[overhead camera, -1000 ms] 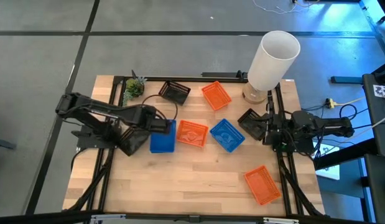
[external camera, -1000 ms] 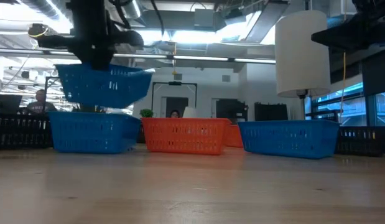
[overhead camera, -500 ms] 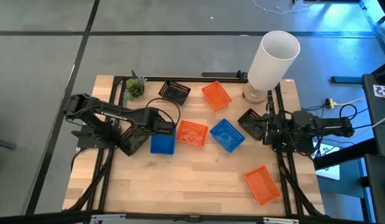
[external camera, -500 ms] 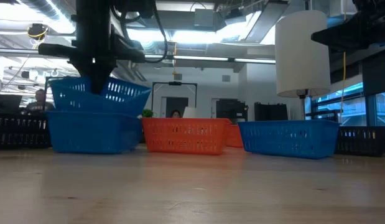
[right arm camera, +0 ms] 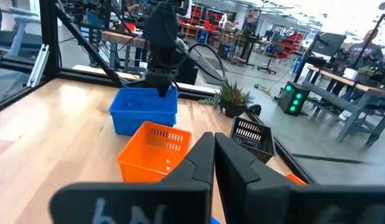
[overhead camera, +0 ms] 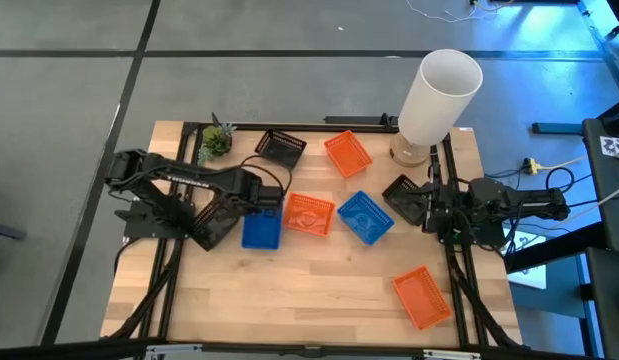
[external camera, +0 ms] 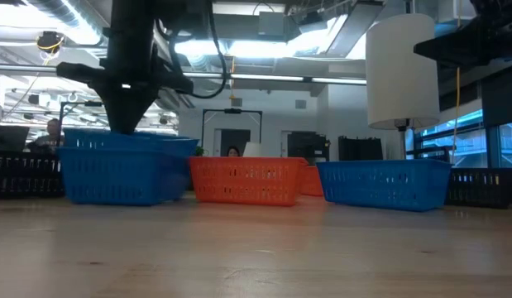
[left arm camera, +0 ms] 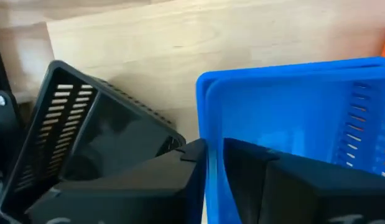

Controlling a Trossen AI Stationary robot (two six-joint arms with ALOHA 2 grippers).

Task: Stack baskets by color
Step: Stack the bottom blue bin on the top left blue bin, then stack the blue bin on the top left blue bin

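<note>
Two blue baskets (overhead camera: pixel 261 228) sit nested, one inside the other, at the table's left-middle; they also show in the low view (external camera: pixel 123 170). My left gripper (left arm camera: pixel 214 149) points down over the stack's far end. It is open, one finger outside and one inside the upper basket's wall. More baskets lie about: orange (overhead camera: pixel 309 214), blue (overhead camera: pixel 366 216), orange (overhead camera: pixel 347 152), orange (overhead camera: pixel 423 296), black (overhead camera: pixel 282 148) and black (overhead camera: pixel 401 195). My right gripper (right arm camera: pixel 214 155) waits shut and level at the table's right edge (overhead camera: pixel 429 208). My left gripper comes from above, fingers pointing down, astride the rim (left arm camera: pixel 211 106) of the upper blue basket's wall at the stack's far end. That basket rests level inside the lower one. I cannot tell whether the fingers touch the wall.
A black basket (left arm camera: pixel 99 137) lies tilted close beside the blue stack, under my left arm. A tall white cylinder (overhead camera: pixel 439 90) stands at the back right, a small plant (overhead camera: pixel 217 140) at the back left. Bare wood lies along the table's near edge.
My left gripper has gone down with the blue basket. That basket hung tilted above the other blue one and now sits level inside it, the rims nearly flush.
</note>
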